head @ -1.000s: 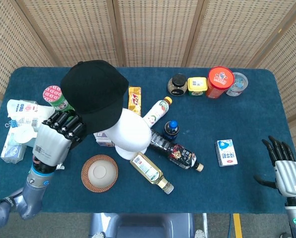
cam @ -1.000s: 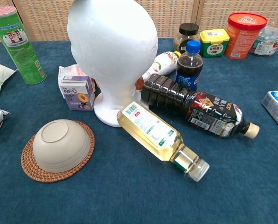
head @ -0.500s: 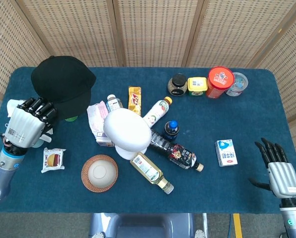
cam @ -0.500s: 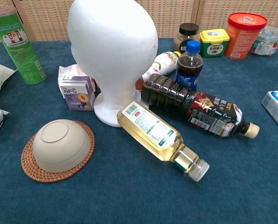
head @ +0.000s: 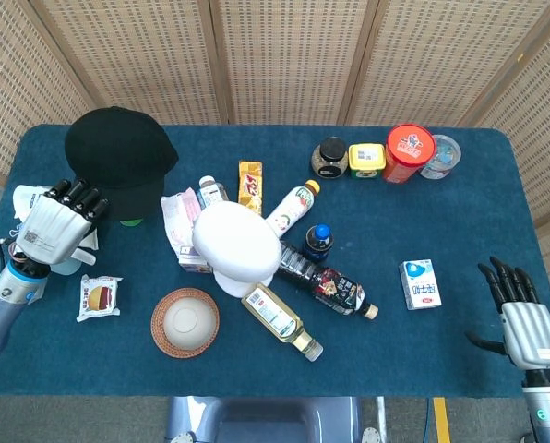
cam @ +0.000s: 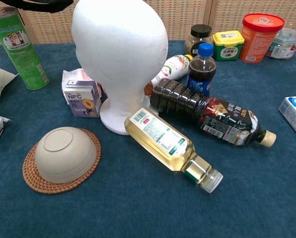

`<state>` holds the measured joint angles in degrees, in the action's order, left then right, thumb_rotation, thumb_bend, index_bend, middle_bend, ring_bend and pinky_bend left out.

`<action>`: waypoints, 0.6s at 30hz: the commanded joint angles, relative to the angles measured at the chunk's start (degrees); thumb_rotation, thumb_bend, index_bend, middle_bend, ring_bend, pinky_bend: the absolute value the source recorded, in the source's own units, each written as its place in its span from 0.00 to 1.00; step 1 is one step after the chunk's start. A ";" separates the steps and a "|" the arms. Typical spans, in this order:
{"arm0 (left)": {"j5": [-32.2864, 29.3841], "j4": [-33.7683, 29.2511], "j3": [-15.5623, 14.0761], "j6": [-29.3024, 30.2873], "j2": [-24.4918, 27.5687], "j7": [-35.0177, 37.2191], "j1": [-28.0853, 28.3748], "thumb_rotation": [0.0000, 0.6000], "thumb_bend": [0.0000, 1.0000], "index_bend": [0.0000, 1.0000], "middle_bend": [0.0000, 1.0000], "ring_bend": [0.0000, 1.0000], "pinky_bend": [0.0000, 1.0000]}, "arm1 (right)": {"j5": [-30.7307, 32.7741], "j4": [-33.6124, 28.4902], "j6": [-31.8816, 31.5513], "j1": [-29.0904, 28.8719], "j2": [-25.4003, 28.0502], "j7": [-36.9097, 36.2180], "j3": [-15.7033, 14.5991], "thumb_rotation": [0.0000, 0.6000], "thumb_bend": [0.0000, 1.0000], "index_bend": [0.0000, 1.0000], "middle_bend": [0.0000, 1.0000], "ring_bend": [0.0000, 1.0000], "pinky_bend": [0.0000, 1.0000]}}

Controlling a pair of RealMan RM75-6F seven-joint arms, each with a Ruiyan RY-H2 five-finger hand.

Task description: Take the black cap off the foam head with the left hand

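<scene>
Since half a second ago the black cap (head: pixel 120 159) has shifted slightly toward the bench's (head: pixel 460 231) rear left corner, clear of the bare foam head (head: pixel 235 244) at mid-bench. Head view: the left hand (head: pixel 52 231) grips the cap's near edge; the right hand (head: pixel 524 318), fingers spread and empty, hovers at the front right corner. Chest view: the cap's (cam: pixel 36 5) dark edge shows top left, above the green can (cam: pixel 16 44); the foam head (cam: pixel 119 54) stands uncovered.

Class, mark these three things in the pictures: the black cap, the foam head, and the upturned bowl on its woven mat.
black cap (head: pixel 118 157), head view, middle of its crown.
foam head (cam: pixel 120 47), chest view, its smooth rounded side.
bowl (cam: pixel 66 153), chest view, its upturned base.
</scene>
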<state>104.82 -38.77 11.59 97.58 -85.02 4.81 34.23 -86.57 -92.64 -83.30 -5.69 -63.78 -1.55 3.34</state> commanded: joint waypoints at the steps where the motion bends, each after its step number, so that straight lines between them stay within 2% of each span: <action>1: -1.82 4.30 -1.14 0.30 -1.84 2.31 -0.44 1.00 0.49 0.71 0.64 0.48 0.67 | -0.03 0.00 0.23 -0.11 -0.04 0.05 -0.06 1.00 0.00 0.03 0.00 0.00 0.00; 10: -4.82 11.72 -3.33 -0.34 -6.35 5.81 -1.32 1.00 0.48 0.71 0.64 0.48 0.67 | -0.19 -0.25 0.75 -0.27 -0.29 0.58 -0.38 1.00 0.00 0.02 0.00 0.00 0.00; 13: -5.28 12.99 -4.51 -1.94 -6.79 7.00 -1.38 1.00 0.44 0.71 0.62 0.46 0.62 | -0.04 -0.25 0.83 -0.30 -0.33 0.72 -0.34 1.00 0.00 0.02 0.00 0.00 0.00; 15: -6.25 12.46 -4.81 -4.07 -6.51 6.89 -1.65 1.00 0.35 0.64 0.48 0.34 0.53 | 0.05 -0.27 0.90 -0.31 -0.28 0.63 -0.32 1.00 0.00 0.02 0.00 0.00 0.00; 17: -7.72 10.25 -4.85 -6.04 -5.81 6.69 -2.20 1.00 0.19 0.44 0.23 0.15 0.41 | 0.35 -0.25 1.09 -0.34 -0.19 0.34 -0.25 1.00 0.00 0.02 0.00 0.00 0.00; 18: -8.06 9.35 -4.92 -6.40 -5.45 6.61 -2.34 1.00 0.13 0.37 0.15 0.10 0.37 | 0.45 -0.22 1.15 -0.36 -0.16 0.29 -0.21 1.00 0.00 0.02 0.00 0.00 0.00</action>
<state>97.99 -27.61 7.00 92.48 -91.16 11.48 32.40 -86.17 -92.88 -82.20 -6.03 -63.97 -1.22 3.10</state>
